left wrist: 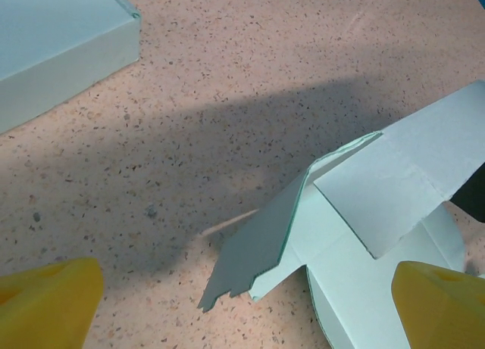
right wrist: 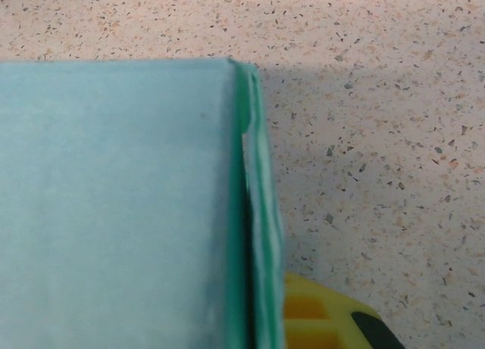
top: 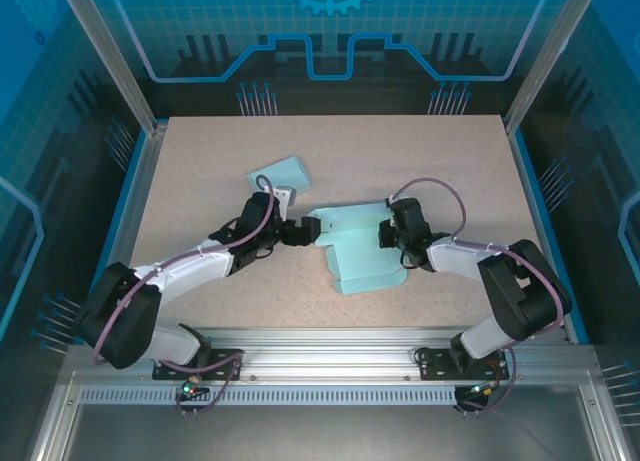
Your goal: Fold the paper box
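The speckled surface (top: pixel 200 181) carries the paper box (top: pixel 360 261) just right of its middle. The box is mostly flat, its long axis running roughly nine to three o'clock in the top view. A smaller folded box (top: pixel 278 171) sits apart at its eleven o'clock. The right gripper (top: pixel 390 233) is pressed together, apparently pinching the paper box's wall at the two o'clock edge. The left gripper (top: pixel 298 231) stands spread wide at the nine o'clock end, holding nothing. A half-raised flap (left wrist: pixel 265 250) lies ahead between its fingers (left wrist: pixel 45 303), nearer the right one, so the left arm looks best placed to fold it.
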